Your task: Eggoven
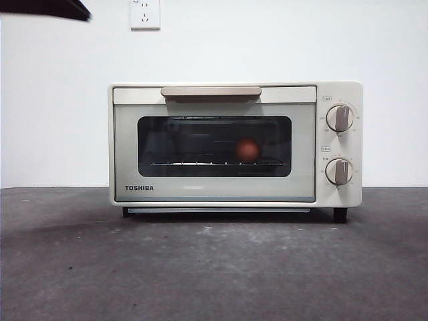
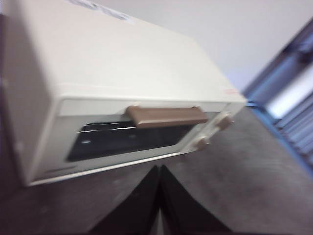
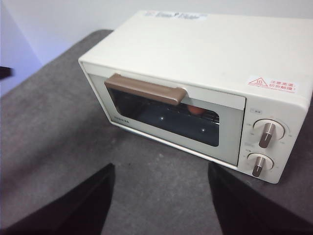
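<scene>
From my remote station, the left gripper (image 2: 159, 169) hangs above the counter (image 1: 67, 267) in front of the toaster oven (image 1: 214, 194), its jaws pressed together and empty, the blurred wrist picture looking down on the oven's left end. The arm shows in the front view only as a black tip at the upper left corner. At centre, the oven stands square on the dark counter with its door fully shut and the tan handle (image 1: 210, 91) running along the door's top edge. Behind the dark glass, the reddish-brown egg (image 1: 247, 150) sits on the wire rack, right of the window's middle. I judge the egg light, smooth and easily cracked, so it wants a soft hold across its middle, while the door is stiff and hinged and is best taken by that handle. Further right, two knobs (image 1: 340, 118) sit one above the other on the oven's control panel. The right gripper (image 3: 160, 196) hovers in front of the oven with jaws spread wide, holding nothing. Bare counter lies in front of the door, room enough, I reckon, for it to swing down; a wall socket (image 1: 145, 13) marks the wall behind.
</scene>
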